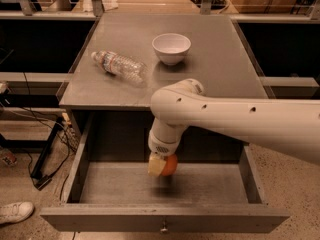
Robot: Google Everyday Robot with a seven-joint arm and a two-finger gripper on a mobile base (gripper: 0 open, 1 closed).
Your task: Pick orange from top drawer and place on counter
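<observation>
Centrally inside top drawer [115, 186], gripper [161, 167] clamped on orange [170, 165], clear of its sides.

Gripper [161, 166] down inside the open top drawer [165, 218] — clamped on the orange [170, 165], mid-drawer. Up on the counter [225, 69] — white bowl [171, 47] far centre, plastic bottle [120, 66] lying left.

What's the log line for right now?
stage: pick | gripper: inside open drawer, shut on orange | counter: bottle, bowl, orange not yet placed
</observation>
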